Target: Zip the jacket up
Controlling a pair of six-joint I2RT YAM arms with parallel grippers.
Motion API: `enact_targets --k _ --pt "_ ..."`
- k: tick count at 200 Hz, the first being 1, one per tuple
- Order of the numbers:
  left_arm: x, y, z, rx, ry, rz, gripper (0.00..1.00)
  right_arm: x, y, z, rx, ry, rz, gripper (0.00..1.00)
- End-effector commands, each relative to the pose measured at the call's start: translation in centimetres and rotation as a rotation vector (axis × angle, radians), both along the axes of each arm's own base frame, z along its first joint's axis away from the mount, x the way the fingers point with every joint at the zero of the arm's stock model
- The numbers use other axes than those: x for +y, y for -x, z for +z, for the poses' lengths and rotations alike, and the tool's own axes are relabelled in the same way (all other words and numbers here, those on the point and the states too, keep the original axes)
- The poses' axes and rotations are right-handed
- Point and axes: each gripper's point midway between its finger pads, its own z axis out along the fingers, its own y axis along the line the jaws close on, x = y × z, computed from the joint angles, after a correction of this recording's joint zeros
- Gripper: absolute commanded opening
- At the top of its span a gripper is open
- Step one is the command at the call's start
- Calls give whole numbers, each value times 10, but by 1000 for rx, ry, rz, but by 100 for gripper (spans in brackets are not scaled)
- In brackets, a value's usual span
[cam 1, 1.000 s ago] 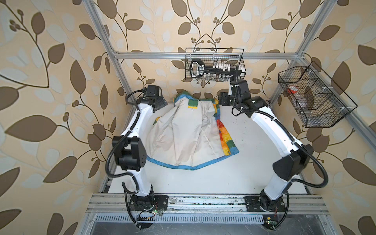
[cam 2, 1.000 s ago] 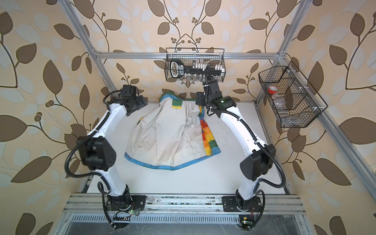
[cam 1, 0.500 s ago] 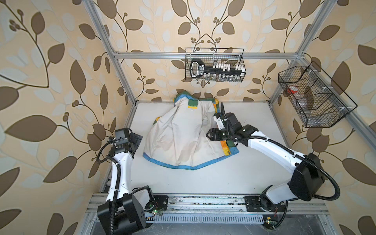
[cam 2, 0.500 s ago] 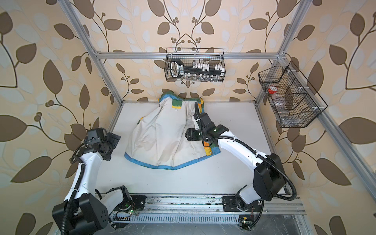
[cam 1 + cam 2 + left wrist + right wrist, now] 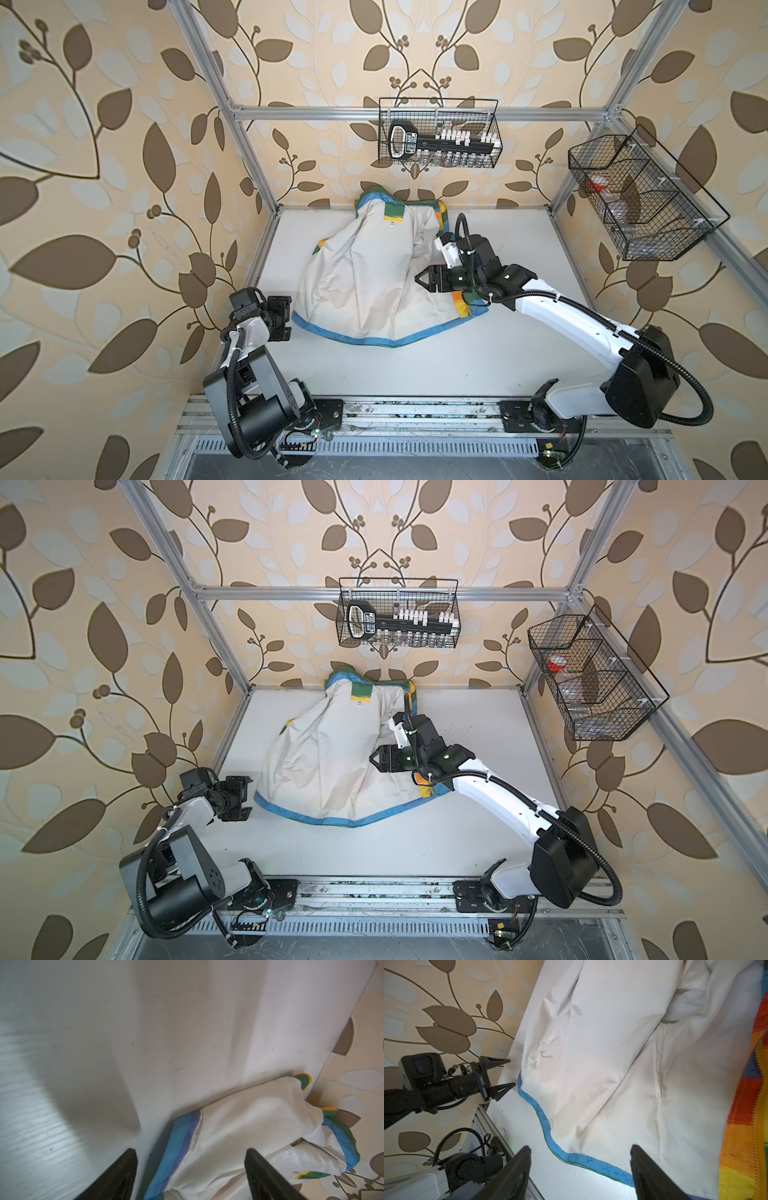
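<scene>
Now, nearest, at 8 o'clock on table (image 5: 457, 365): left end effector (image 5: 286, 318), jaws spread, gripping nothing, pointed toward 3 o'clock, just short of blue hem (image 5: 390, 343) corner. Farther in, mid-table: jacket (image 5: 365, 282), spread open, off-white lining up, hem toward 6 o'clock, hood (image 5: 374, 201) at 12 o'clock against back wall (image 5: 332, 158). Over jacket's 3 o'clock side, beside rainbow front panel (image 5: 741, 1105): right end effector (image 5: 422, 280), jaws spread, gripping nothing; contact with lining not discernible.
</scene>
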Motion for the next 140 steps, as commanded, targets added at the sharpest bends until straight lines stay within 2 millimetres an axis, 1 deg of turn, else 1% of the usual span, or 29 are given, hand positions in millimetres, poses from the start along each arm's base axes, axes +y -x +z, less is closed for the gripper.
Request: enact_targets --k 1,19,52,60,61,75,87,92,104,111,120,131,136,140 --pt "0 -10 -7 -43 46 6 79 -10 -2 5 7 -48 -17 75" --pt "0 -15 -17 -64 66 12 77 -18 -7 10 2 -70 -38 74" --pt "-4 -23 -25 -117 98 3 64 -32 -14 17 -9 -89 -72 73" --pt "-4 -28 -22 -150 103 1 57 -33 -16 18 -10 -93 -75 73" --pt "-4 -29 -21 -156 103 0 55 -33 -16 18 -10 -93 -75 73" --pt "-6 -38 -10 -221 117 -18 38 -35 -18 17 -8 -97 -80 73" --pt "-6 -46 0 -258 123 -41 17 -35 -18 15 0 -96 -82 73" --pt "-5 -49 8 -277 117 -51 11 -35 -19 13 3 -94 -83 73" --pt "-3 -60 33 -343 81 -85 0 -34 -18 8 16 -98 -80 72" --pt "-3 -65 52 -379 50 -111 0 -34 -18 5 25 -98 -80 72" --pt "-7 -77 84 -443 -10 -170 0 -33 -17 -1 39 -98 -76 71" --pt "-24 -90 123 -493 -104 -286 0 -33 -15 -6 53 -95 -74 70" --pt "-37 -96 144 -518 -148 -348 0 -33 -14 -9 58 -95 -72 70" --pt "-49 -100 156 -525 -180 -401 0 -33 -14 -10 61 -95 -71 70"
